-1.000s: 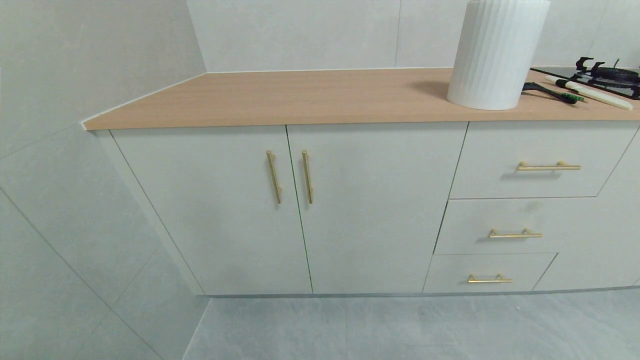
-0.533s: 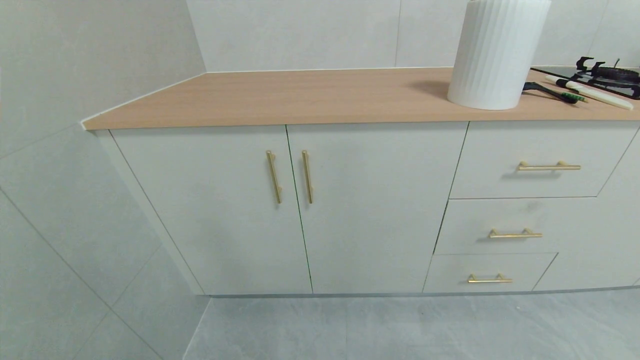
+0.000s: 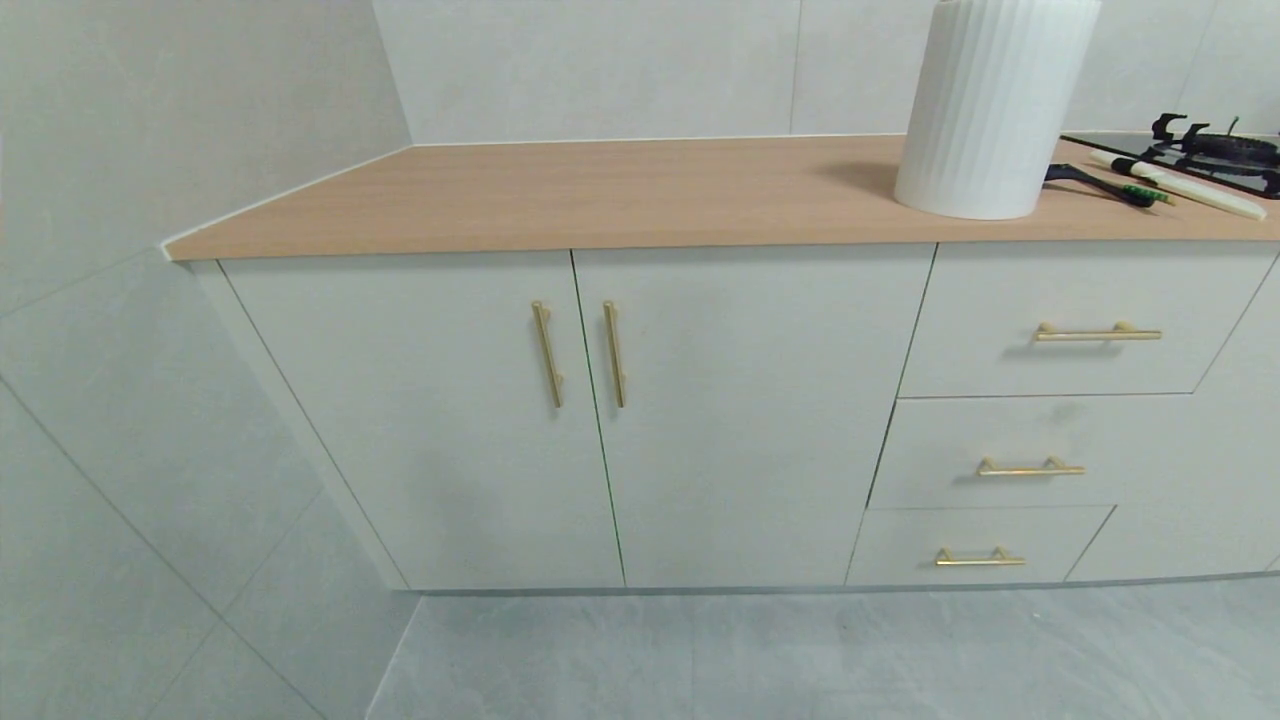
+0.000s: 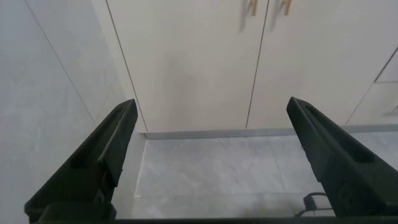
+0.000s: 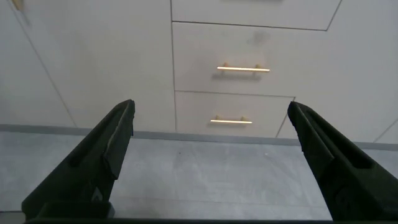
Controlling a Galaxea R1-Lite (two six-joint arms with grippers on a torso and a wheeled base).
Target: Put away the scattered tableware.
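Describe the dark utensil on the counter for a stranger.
On the wooden countertop, find the tall white ribbed canister. At its base on the right lies a black utensil. Unlike the cream utensil beside it, it carries a green band.

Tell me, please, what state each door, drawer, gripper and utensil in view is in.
Left cabinet door: shut.
Right cabinet door: shut.
Top drawer: shut.
Middle drawer: shut.
Bottom drawer: shut.
White ribbed container: upright on the countertop.
Black utensil: lying on the countertop.
Left gripper: open, empty.
Right gripper: open, empty.
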